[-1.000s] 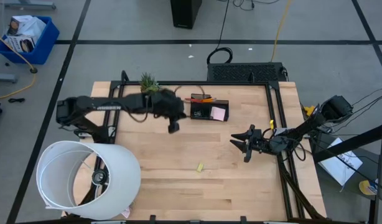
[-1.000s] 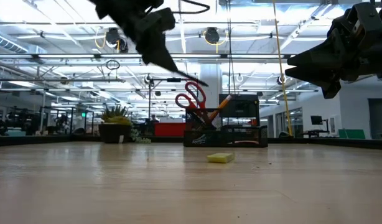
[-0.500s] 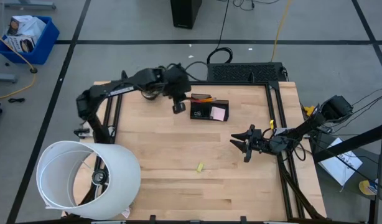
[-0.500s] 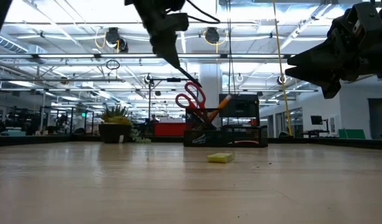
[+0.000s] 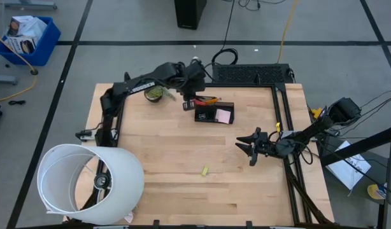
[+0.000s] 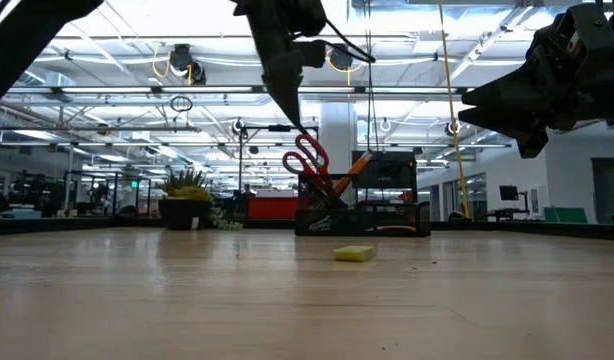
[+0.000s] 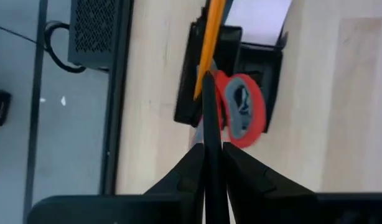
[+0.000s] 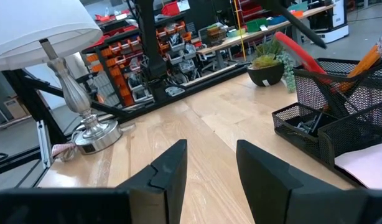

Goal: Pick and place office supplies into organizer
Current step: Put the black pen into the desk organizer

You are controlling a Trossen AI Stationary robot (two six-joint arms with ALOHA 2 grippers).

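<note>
My left gripper (image 5: 188, 102) hangs above the far left corner of the black mesh organizer (image 5: 214, 112), shut on a thin black pen (image 7: 207, 118). The pen's free end points down at the organizer (image 7: 231, 68), which holds red-handled scissors (image 7: 242, 112), an orange pencil (image 7: 211, 37) and a pink sticky-note pad (image 5: 223, 116). A yellow-green piece (image 5: 204, 170) lies flat on the table nearer the front. My right gripper (image 5: 249, 147) waits open at the table's right side, holding nothing. My left gripper pinches the black pen's upper part (image 7: 211, 163) between its two fingers (image 7: 190, 163). The fingers slant steeply down and lie along the pen. The pen sticks out past the fingertips, lifted clear, with its tip (image 6: 305, 128) just above the scissors (image 6: 305, 160).
A potted green plant (image 5: 154, 94) stands at the far edge beside the left arm. A large white lampshade (image 5: 87, 184) fills the near left corner. Bare wood lies between the organizer and the yellow-green piece.
My left gripper has carried the pen toward the table's far edge and a little right, rising from the organizer's left side to above its far left corner. It has tipped more steeply downward. The pen stays in its hold.
</note>
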